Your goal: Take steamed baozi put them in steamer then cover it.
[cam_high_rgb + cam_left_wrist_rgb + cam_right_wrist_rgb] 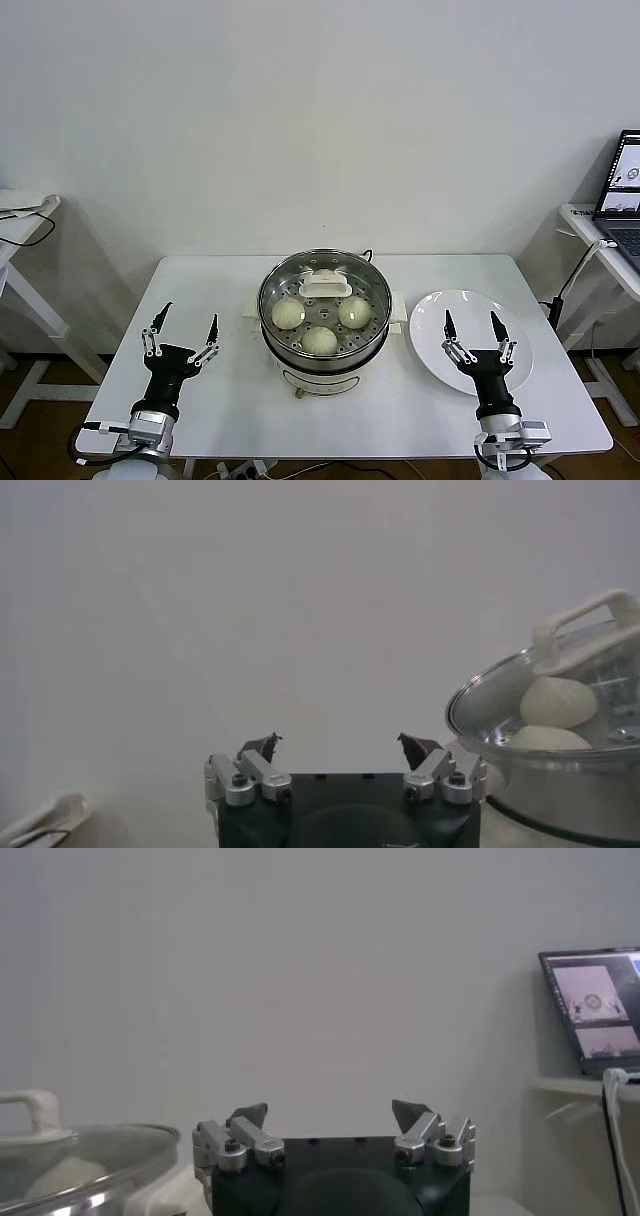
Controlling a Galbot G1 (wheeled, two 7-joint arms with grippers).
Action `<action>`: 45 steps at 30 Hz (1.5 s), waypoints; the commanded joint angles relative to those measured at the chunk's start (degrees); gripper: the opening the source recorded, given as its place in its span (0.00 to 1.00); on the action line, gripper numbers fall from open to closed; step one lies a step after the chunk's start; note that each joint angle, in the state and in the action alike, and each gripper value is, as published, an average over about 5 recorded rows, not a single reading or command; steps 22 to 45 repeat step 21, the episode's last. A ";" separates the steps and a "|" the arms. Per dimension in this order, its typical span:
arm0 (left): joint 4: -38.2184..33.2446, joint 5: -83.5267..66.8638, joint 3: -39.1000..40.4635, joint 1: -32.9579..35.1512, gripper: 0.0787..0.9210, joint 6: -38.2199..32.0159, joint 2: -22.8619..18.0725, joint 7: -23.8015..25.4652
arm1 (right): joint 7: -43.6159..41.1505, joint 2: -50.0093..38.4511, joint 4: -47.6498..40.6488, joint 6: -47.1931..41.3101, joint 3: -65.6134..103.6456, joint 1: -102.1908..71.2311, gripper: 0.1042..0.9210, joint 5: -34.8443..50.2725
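Head view: white table (220,400) against a pale wall. Steamer (322,345) sits mid-table, a glass lid (325,300) with a white handle (324,283) resting on its rim. Three baozi (319,340) show through the glass on the perforated tray: one toward the left, one toward the right, one nearer the robot. A fourth cannot be made out. White plate (475,340) lies on the table just beside the steamer's right side, bare. Left gripper (183,333) hovers over the table left of the steamer, well apart from it, fingers spread, nothing between them. Right gripper (471,331) hangs over the plate's near half, fingers likewise spread and holding nothing. Laptop (622,195) stands on a side desk at far right.

Left wrist view: left gripper (340,748) seen from behind, jaws wide apart, only wall between the tips. Steamer (560,795) beside it with lid (500,695) on; two baozi (555,700) visible under the glass, handle (585,625) above.

Right wrist view: right gripper (330,1116) with jaws wide, gap vacant. Lid (100,1158) and handle (35,1113) show at the frame's edge, a pale baozi (60,1176) dim beneath the glass. Laptop (595,1008) screen lit on the desk.
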 commanded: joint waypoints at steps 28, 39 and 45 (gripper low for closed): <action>0.13 -1.36 0.32 1.12 0.88 -2.51 0.25 0.85 | 0.16 0.14 2.11 -2.36 0.18 -1.85 0.88 -2.70; 0.13 -1.36 0.32 1.12 0.88 -2.51 0.25 0.85 | 0.16 0.14 2.11 -2.36 0.18 -1.85 0.88 -2.70; 0.13 -1.36 0.32 1.12 0.88 -2.51 0.25 0.85 | 0.16 0.14 2.11 -2.36 0.18 -1.85 0.88 -2.70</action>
